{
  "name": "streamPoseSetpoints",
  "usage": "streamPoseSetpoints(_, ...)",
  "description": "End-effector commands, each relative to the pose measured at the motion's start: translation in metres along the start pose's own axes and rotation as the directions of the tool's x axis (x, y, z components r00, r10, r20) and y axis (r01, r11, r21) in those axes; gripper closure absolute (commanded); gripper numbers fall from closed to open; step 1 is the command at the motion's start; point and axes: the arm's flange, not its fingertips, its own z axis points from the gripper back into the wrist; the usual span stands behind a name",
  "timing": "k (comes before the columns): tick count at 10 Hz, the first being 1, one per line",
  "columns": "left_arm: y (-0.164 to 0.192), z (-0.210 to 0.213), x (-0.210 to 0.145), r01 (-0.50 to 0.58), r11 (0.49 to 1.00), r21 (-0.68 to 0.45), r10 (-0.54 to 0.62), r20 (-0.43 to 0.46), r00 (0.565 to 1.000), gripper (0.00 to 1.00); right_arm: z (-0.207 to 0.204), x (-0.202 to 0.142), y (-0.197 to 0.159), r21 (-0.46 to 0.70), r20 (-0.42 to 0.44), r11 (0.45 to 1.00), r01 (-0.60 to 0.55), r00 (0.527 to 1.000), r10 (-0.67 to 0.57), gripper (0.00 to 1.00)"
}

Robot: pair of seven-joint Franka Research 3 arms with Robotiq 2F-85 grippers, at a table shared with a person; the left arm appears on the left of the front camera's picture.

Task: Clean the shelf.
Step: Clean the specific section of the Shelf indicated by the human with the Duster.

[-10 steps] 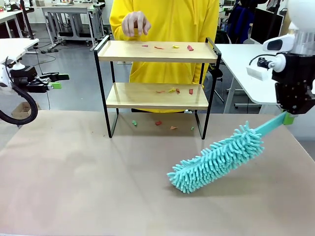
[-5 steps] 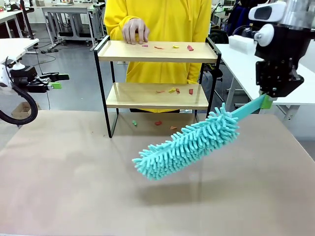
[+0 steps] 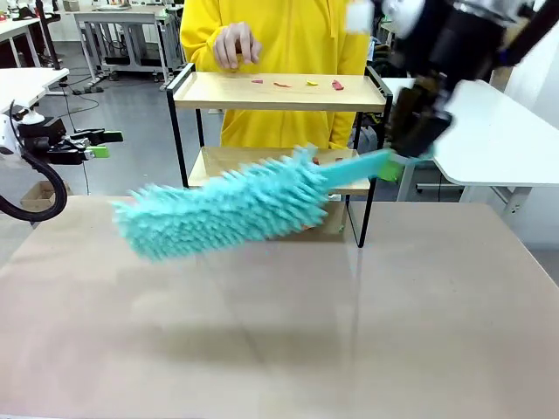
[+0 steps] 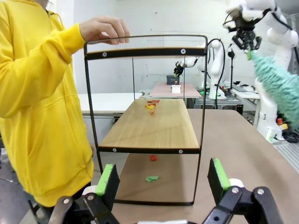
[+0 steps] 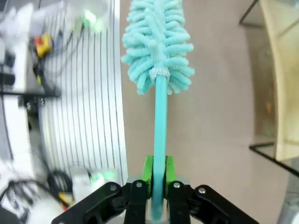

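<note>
The shelf (image 3: 279, 92) stands at the table's far side, with small coloured scraps (image 3: 297, 84) on its top board. A teal fluffy duster (image 3: 218, 209) hangs blurred in front of the lower board and hides most of it. My right gripper (image 3: 403, 155) is shut on the duster's handle (image 3: 358, 166). In the right wrist view the green pads clamp the handle (image 5: 160, 130) and the duster head (image 5: 156, 42) points away. My left gripper (image 3: 96, 144) hovers open off the table's left side. It faces the shelf's end (image 4: 152, 123), fingers (image 4: 108, 184) wide apart.
A person in a yellow hoodie stands behind the shelf, one hand (image 3: 234, 44) at its top left rail. More scraps (image 4: 152, 178) lie on the brown table (image 3: 279, 349) under the shelf. A white table (image 3: 498, 140) stands at the right.
My right arm has swung up and to the left, carrying the duster from the table's right side to in front of the shelf's lower board. The left arm has not moved.
</note>
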Motion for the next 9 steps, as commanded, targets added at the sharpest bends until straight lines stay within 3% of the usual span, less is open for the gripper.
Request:
streamPoseSetpoints(1,-0.001,0.000,0.003,0.012,1.000,0.003,-0.012,0.001,1.000,0.00,-0.007,0.034,0.022,-0.130,0.151,0.987,0.090,0.986,-0.070,0.87)
streamPoseSetpoints(3,-0.001,0.000,0.003,0.012,1.000,0.003,-0.012,0.001,1.000,0.00,-0.001,0.067,0.035,-0.218,0.269,0.945,0.245,0.946,-0.183,0.87)
streamPoseSetpoints(5,-0.001,0.000,0.003,0.012,1.000,0.003,-0.012,0.001,1.000,0.00,0.013,0.088,0.037,-0.334,0.419,0.790,0.514,0.832,-0.364,0.87)
streamPoseSetpoints(6,-0.001,0.000,0.003,0.012,1.000,0.003,-0.012,0.001,1.000,0.00,0.024,0.088,0.038,-0.274,0.443,0.782,0.559,0.796,-0.414,0.87)
streamPoseSetpoints(7,-0.001,0.000,0.003,0.012,1.000,0.003,-0.012,0.001,1.000,0.00,0.020,0.086,0.038,-0.237,0.388,0.894,0.381,0.881,-0.272,0.87)
streamPoseSetpoints(9,-0.001,0.000,0.003,0.012,1.000,0.003,-0.012,0.001,1.000,0.00,0.020,0.086,0.038,-0.237,0.388,0.894,0.381,0.881,-0.272,0.87)
